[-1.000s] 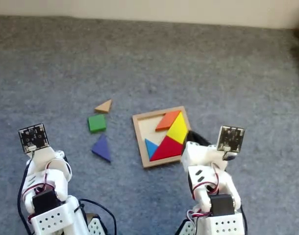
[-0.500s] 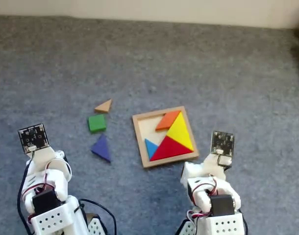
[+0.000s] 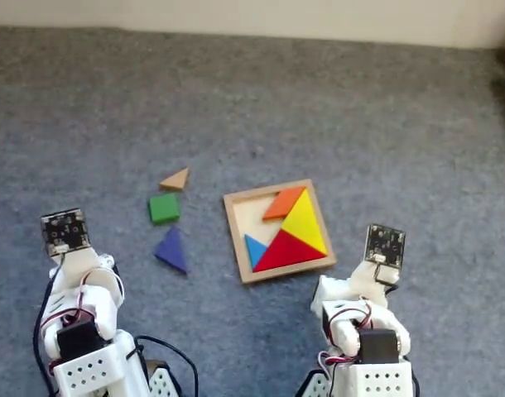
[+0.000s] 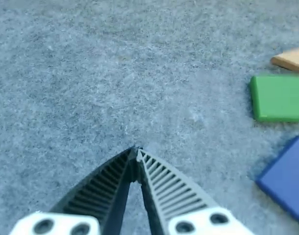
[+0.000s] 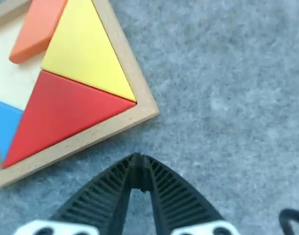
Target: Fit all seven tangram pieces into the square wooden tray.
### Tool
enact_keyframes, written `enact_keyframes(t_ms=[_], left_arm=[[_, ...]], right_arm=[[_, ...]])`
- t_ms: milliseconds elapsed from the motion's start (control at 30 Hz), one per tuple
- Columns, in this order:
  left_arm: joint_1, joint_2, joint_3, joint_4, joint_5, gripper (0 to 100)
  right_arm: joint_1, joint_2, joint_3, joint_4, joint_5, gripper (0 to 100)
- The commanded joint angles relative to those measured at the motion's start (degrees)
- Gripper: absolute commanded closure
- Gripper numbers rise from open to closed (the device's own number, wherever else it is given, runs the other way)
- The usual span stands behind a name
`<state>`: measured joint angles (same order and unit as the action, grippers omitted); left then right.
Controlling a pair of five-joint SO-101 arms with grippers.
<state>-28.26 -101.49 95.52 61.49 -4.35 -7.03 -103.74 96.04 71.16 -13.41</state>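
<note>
The square wooden tray (image 3: 233, 217) lies mid-table holding a yellow triangle (image 3: 302, 218), a red triangle (image 3: 287, 251), an orange piece (image 3: 281, 204) and a small blue triangle (image 3: 254, 247). Left of it on the carpet lie a tan triangle (image 3: 176, 179), a green square (image 3: 163, 208) and a dark blue triangle (image 3: 171, 249). My left gripper (image 4: 137, 152) is shut and empty, with the green square (image 4: 279, 97) and the dark blue triangle (image 4: 287, 177) off to one side. My right gripper (image 5: 137, 159) is shut and empty just outside the tray's wooden rim (image 5: 147, 106), near the red triangle (image 5: 61, 114).
Grey carpet covers the table. The left arm's base (image 3: 83, 331) and the right arm's base (image 3: 364, 339) stand at the near edge. A pale wall strip runs along the far side.
The right arm has pulled back from the tray's right edge toward its base. The left arm has shifted slightly toward the loose pieces. No piece has moved.
</note>
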Motion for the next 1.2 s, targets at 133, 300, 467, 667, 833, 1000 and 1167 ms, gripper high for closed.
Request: enact_keyframes(t_ms=[133, 300, 467, 667, 833, 1000, 1167], left_arm=[[1.19, -2.68, -14.37, 11.96, -11.52, 89], [4.18, -0.31, -22.9, 13.63, -15.91, 89], [6.73, 16.75, -34.42, 15.82, -17.32, 89], [9.89, 42.51, -47.96, 19.87, -16.7, 83], [9.98, 56.4, -52.62, 18.55, -10.11, 74], [14.64, 64.66, -53.32, 13.89, -7.47, 73], [19.03, 71.25, -53.32, 6.33, -1.23, 73]], right_arm=[[0.75, -1.36, 7.34, 0.31, 0.26, 99.2], [0.75, -1.36, 7.34, 0.31, 0.26, 99.2], [0.75, -1.36, 7.34, 0.31, 0.26, 99.2], [0.75, -1.36, 7.34, 0.31, 0.26, 99.2], [0.75, -1.36, 7.34, 0.31, 0.26, 99.2], [0.75, -1.36, 7.34, 0.31, 0.26, 99.2], [0.75, -1.36, 7.34, 0.31, 0.26, 99.2]])
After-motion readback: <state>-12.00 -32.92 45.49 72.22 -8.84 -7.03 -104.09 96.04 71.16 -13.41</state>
